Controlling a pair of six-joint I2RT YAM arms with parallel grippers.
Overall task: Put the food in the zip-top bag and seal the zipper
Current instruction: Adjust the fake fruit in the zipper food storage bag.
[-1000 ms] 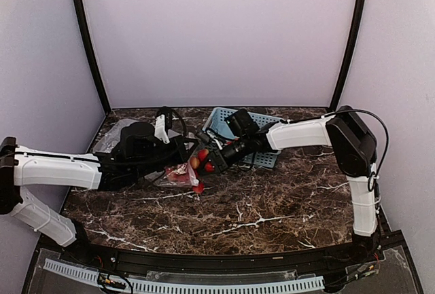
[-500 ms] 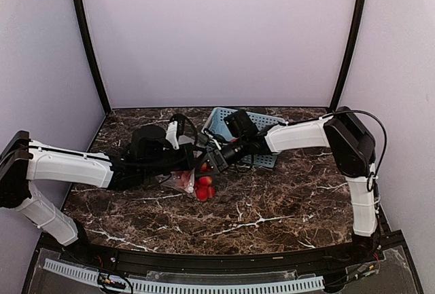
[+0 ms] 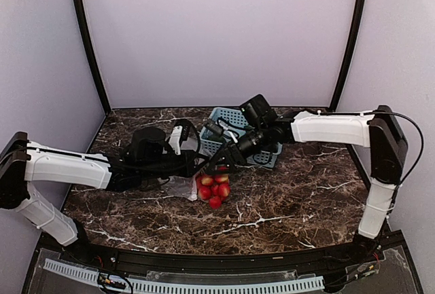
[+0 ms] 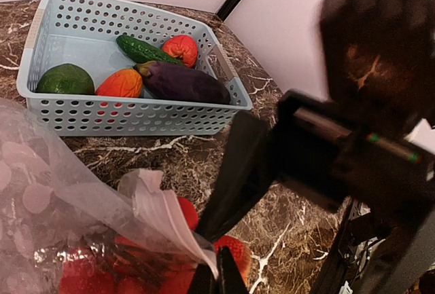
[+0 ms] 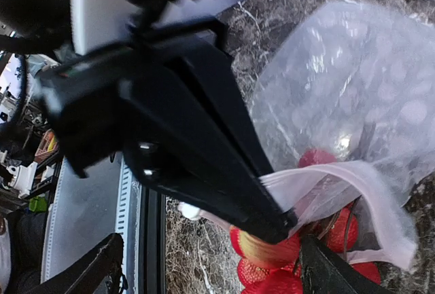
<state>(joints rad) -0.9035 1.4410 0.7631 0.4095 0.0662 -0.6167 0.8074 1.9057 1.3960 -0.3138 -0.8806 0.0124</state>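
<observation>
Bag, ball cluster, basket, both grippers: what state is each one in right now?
zip-top bag: unsealed, mouth held open.
ball cluster: at the bag's mouth, partly inside.
basket: upright, five foods inside.
left gripper: shut on the bag's mouth edge.
right gripper: open, holding nothing.

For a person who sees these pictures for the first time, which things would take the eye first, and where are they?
The bright cluster of red-yellow balls, mid-table, draws the eye first; it lies at the mouth of the clear zip-top bag, whose edge the left end effector pinches while the right end effector hovers open close by. Behind them, the light blue basket holds the purple eggplant and other toy food.
</observation>
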